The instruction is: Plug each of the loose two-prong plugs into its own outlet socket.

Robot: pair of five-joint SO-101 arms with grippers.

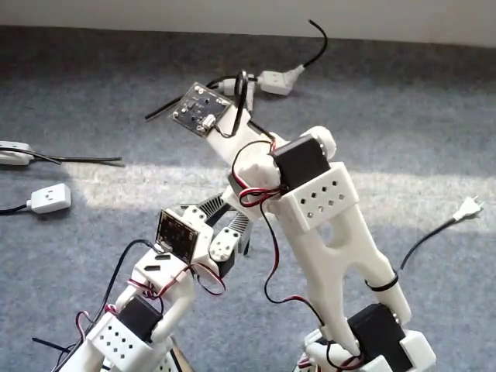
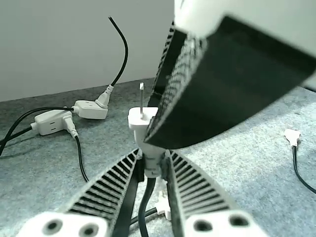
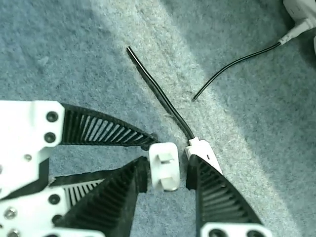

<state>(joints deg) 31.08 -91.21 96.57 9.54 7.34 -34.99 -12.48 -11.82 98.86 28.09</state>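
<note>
Carpet (image 1: 85,101), grey, meets a pale wall (image 1: 232,12); my left gripper (image 2: 153,163) clamps a white plug (image 2: 140,121); right gripper (image 3: 168,163) I cannot tell.

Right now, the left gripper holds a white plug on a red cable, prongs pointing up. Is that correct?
Not quite. The cable is black, not red, as the left wrist view shows. The left gripper does hold the white plug, prongs up.

high: overhead, wide | left wrist: level, right: downward | shared: carpet (image 1: 93,93)
</note>
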